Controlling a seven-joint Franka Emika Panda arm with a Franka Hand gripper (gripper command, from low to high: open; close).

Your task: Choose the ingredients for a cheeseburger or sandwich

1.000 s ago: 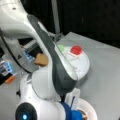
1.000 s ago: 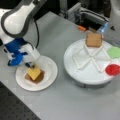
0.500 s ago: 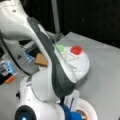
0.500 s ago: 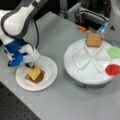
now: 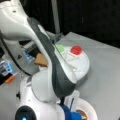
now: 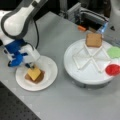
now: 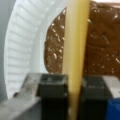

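Observation:
My gripper [image 6: 31,66] stands over the white paper plate [image 6: 50,67] at a front view's left, shut on the yellow cheese square [image 6: 33,73]. In the wrist view the cheese [image 7: 75,50] runs edge-on between the two dark fingers [image 7: 52,95], above the brown patty [image 7: 100,45]. The patty [image 6: 38,78] lies on the plate under the cheese. On the white divided tray [image 6: 75,72] rest a tan bread square [image 6: 93,40], green lettuce [image 6: 115,52] and a red disc [image 6: 113,69]. In a front view the arm hides the gripper; red disc [image 5: 76,50], lettuce [image 5: 60,48] and bread [image 5: 41,60] show.
The robot's white arm [image 5: 50,62] fills the middle of a front view. Dark equipment with an orange part [image 6: 81,28] stands behind the tray at a front view's top. Grey tabletop [image 6: 62,105] lies between plate and tray and in front of them.

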